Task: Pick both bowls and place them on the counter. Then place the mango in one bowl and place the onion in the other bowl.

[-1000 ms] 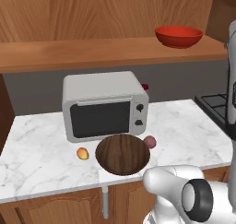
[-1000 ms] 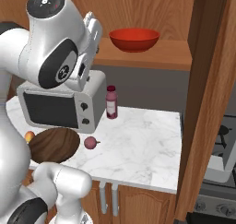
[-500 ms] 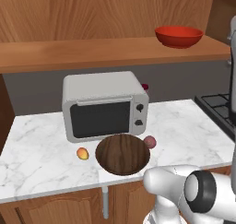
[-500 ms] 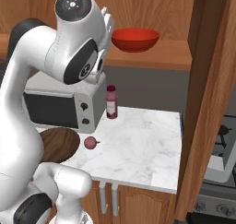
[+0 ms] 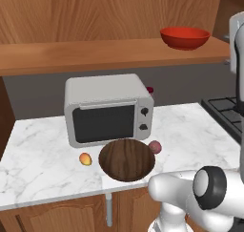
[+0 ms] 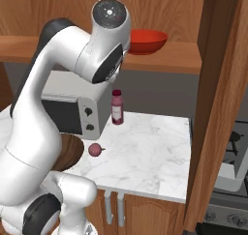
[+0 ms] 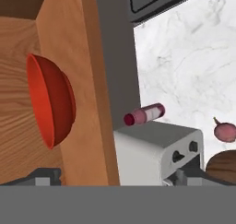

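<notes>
On the counter [image 5: 43,159]: the brown bowl [image 5: 127,159] sits at the front edge, just before the microwave [image 5: 108,109], with nothing in it.
On the shelf [image 5: 95,54]: the red bowl [image 5: 185,37] rests upright near the right end, nothing showing inside; in my hand view it lies on its side because my hand is rolled.
Mango [image 5: 85,159]: on the marble, just left of the brown bowl, apart from it.
Onion [image 5: 155,147]: on the marble at the brown bowl's right rim, very close; I cannot tell whether they touch.
Bottle [image 6: 116,108]: upright on the counter beside the microwave's right side.
My arm: raised high, elbow bent, wrist up at shelf height in front of the red bowl in the right base view.
My gripper [image 7: 115,179]: fingers spread wide, nothing between them, pointed toward the shelf edge and the microwave top, clear of the red bowl.
</notes>
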You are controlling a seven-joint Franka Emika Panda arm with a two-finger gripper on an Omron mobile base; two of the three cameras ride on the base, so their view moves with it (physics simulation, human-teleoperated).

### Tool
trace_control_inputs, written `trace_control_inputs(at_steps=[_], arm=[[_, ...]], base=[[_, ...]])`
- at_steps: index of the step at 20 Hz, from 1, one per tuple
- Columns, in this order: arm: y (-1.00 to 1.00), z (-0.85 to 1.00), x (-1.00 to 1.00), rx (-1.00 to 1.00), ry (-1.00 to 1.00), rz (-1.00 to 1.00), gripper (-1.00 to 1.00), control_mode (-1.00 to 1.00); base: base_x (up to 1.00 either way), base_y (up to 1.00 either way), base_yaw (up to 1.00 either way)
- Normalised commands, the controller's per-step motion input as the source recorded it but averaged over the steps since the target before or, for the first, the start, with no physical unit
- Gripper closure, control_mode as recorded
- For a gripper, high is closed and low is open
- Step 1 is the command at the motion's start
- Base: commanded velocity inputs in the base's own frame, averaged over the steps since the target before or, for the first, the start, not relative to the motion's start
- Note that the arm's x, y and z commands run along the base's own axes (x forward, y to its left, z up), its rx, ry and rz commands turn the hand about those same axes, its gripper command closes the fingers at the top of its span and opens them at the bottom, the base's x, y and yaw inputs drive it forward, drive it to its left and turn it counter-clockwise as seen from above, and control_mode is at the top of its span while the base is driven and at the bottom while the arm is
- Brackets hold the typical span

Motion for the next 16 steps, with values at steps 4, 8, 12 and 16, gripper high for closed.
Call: trace_control_inputs(at_steps=[4, 8, 12, 16], arm=[[-0.07, 0.00, 0.50, 0.02, 0.00, 0.09, -1.00, -1.00], [0.00, -0.03, 0.56, 0.00, 0.00, 0.05, -1.00, -1.00], [0.00, -0.02, 0.55, 0.00, 0.00, 0.02, -1.00, -1.00], [0.00, 0.00, 0.58, 0.00, 0.00, 0.00, -1.00, -1.00]], base=[[0.00, 0.00, 0.00], [0.00, 0.00, 0.00], [0.00, 0.00, 0.00], [0.00, 0.00, 0.00]])
